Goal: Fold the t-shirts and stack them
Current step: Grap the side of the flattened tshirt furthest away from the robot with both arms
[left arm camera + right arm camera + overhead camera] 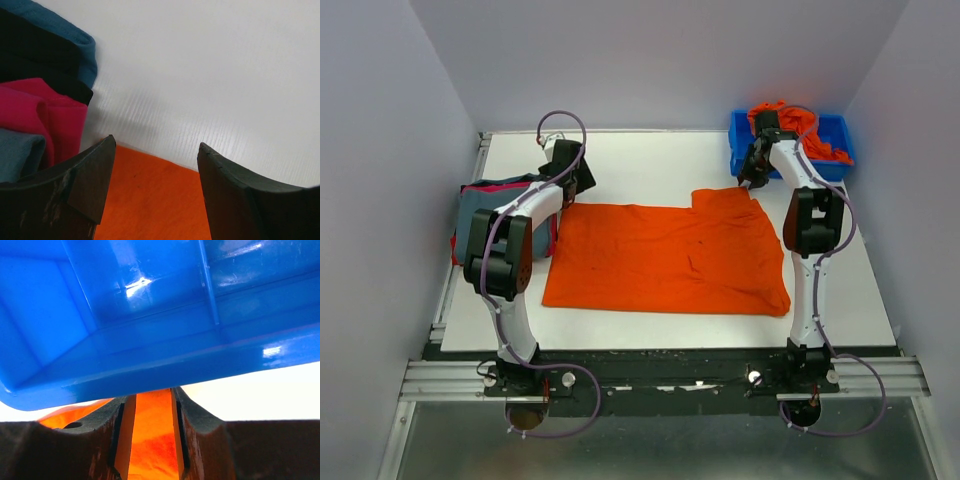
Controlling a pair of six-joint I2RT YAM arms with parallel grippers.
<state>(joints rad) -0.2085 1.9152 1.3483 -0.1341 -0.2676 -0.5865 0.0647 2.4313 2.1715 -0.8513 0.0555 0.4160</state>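
Note:
A bright orange t-shirt [665, 258] lies spread flat in the middle of the table. My left gripper [572, 180] hovers open over its far left corner; the left wrist view shows orange cloth [150, 200] below the wide-apart fingers [156, 142], with nothing between them. My right gripper [750, 182] is at the shirt's far right corner, beside the bin. Its jaws [150, 395] stand slightly apart, with orange cloth [150, 440] showing through the gap. Folded grey-blue [480, 212] and red-pink [50, 120] t-shirts are stacked at the left.
A blue plastic bin [745, 150] at the back right holds more crumpled orange shirts [790, 122]; its wall [150, 315] fills the right wrist view just beyond the fingers. White table [650, 160] lies behind the spread shirt. Grey walls close in on three sides.

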